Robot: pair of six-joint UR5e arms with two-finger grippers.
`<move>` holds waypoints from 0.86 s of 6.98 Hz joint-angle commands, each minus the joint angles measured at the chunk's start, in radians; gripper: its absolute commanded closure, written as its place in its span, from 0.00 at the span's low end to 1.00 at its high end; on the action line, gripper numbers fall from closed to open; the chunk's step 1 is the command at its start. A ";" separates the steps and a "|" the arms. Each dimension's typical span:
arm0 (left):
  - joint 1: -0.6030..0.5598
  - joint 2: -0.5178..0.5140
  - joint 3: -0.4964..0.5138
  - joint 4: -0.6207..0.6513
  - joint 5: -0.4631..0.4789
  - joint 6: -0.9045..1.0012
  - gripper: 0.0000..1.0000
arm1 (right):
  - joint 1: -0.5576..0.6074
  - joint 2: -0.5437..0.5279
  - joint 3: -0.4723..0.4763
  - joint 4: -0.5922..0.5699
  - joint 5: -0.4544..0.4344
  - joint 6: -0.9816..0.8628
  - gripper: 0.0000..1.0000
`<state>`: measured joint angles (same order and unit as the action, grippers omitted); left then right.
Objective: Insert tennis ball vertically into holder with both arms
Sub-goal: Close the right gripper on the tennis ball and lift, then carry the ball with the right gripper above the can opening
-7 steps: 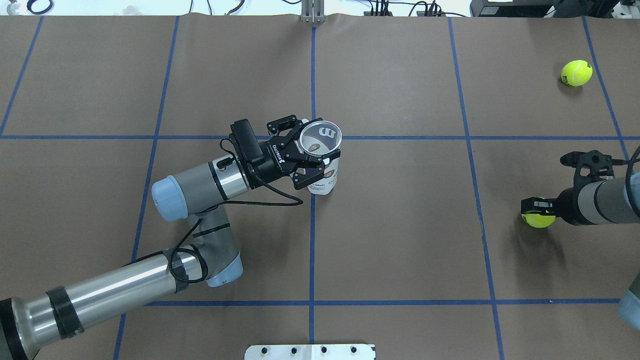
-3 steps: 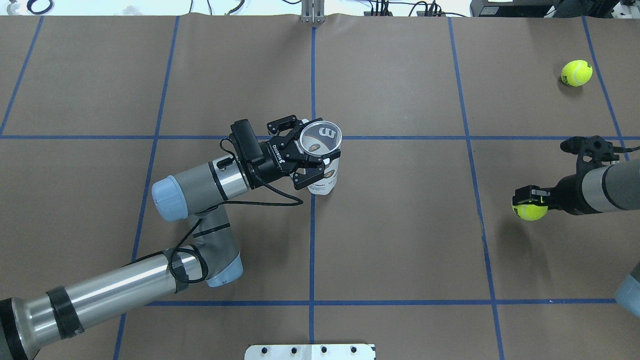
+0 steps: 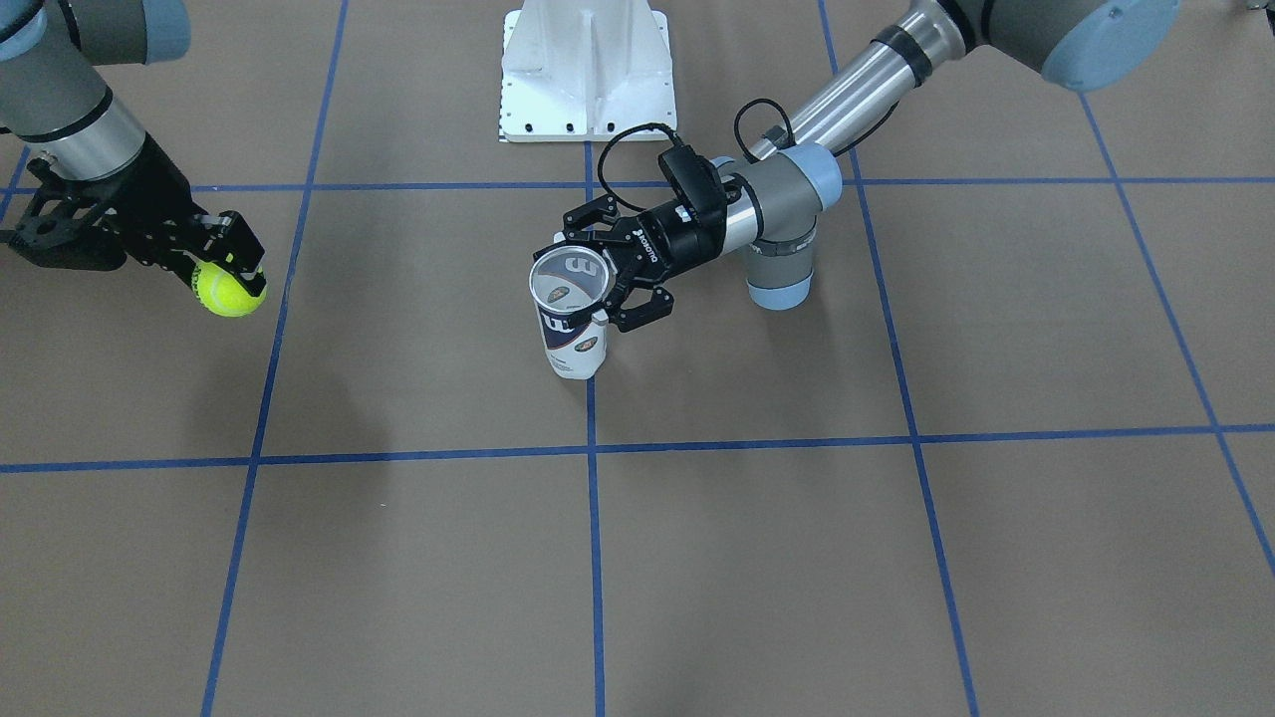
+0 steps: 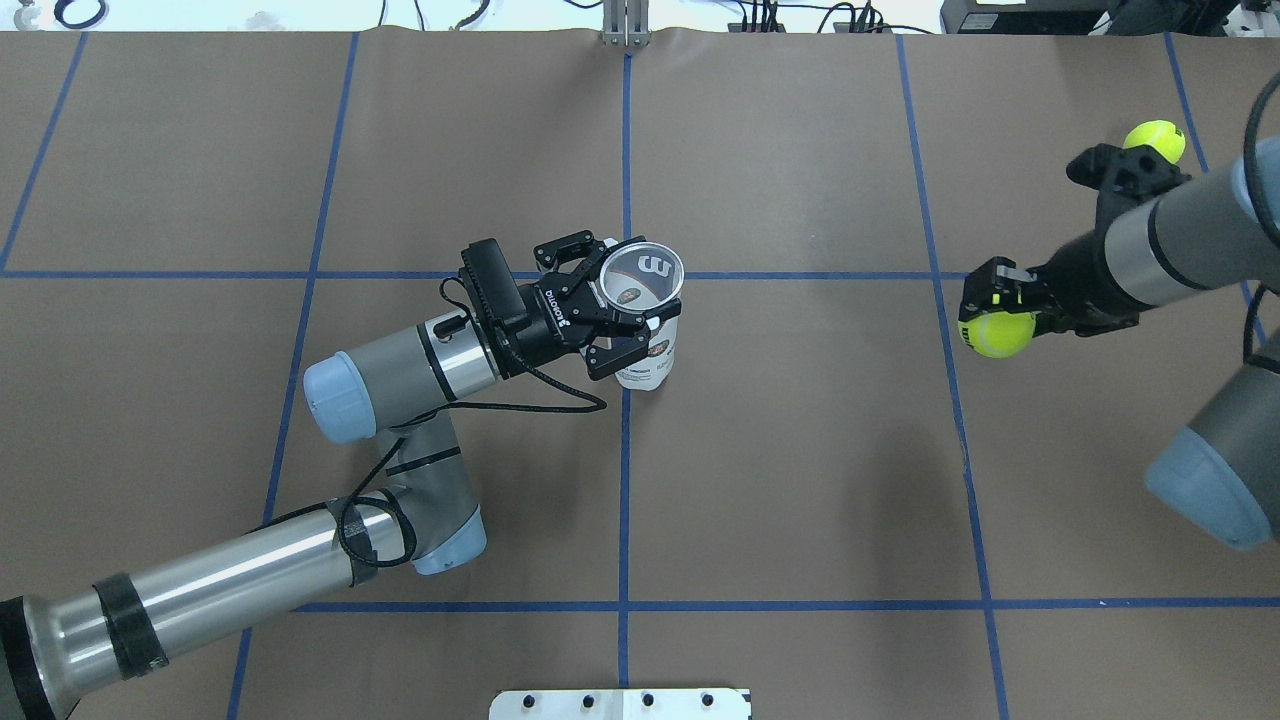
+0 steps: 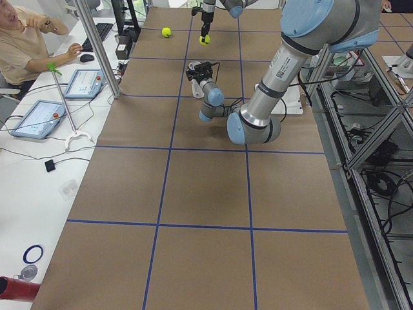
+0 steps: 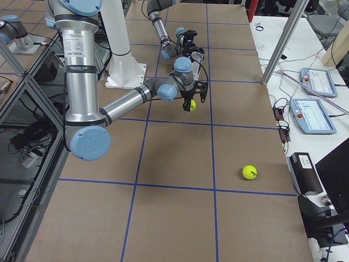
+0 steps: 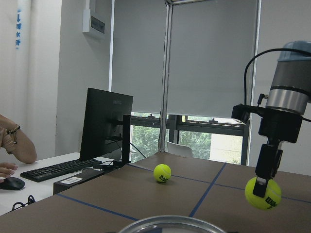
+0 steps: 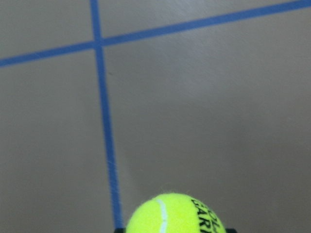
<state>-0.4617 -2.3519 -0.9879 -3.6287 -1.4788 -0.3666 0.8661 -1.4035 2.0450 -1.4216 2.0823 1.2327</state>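
The holder, a clear can with a white and navy label, stands upright near the table's middle with its open rim up. It also shows in the front view. My left gripper is shut on the holder from the side, just under the rim. My right gripper is shut on a tennis ball and holds it above the table, well to the right of the holder. The held ball also shows in the front view, the left wrist view and the right wrist view.
A second tennis ball lies at the far right of the table, partly behind my right wrist; it also shows in the right side view. The white pedestal base stands at the robot's side. An operator sits beyond the table's far side.
My right arm has risen and carried the tennis ball left and farther from the robot, toward the holder. The left arm and holder have not moved.
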 commanded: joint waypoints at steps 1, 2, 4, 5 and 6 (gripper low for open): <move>0.000 -0.001 0.002 0.001 0.000 0.000 0.23 | -0.031 0.293 0.018 -0.315 -0.005 0.121 1.00; 0.000 -0.001 0.000 0.001 -0.002 0.000 0.23 | -0.062 0.405 -0.012 -0.370 -0.019 0.189 1.00; 0.000 -0.001 0.000 0.001 -0.002 0.002 0.22 | -0.090 0.626 -0.127 -0.474 -0.034 0.260 1.00; 0.002 -0.001 0.002 0.001 -0.002 0.002 0.22 | -0.096 0.684 -0.162 -0.490 -0.034 0.280 1.00; 0.002 -0.001 0.002 0.001 -0.002 0.002 0.21 | -0.099 0.740 -0.227 -0.490 -0.039 0.289 1.00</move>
<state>-0.4608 -2.3532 -0.9871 -3.6278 -1.4803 -0.3653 0.7736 -0.7458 1.8905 -1.8968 2.0479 1.5019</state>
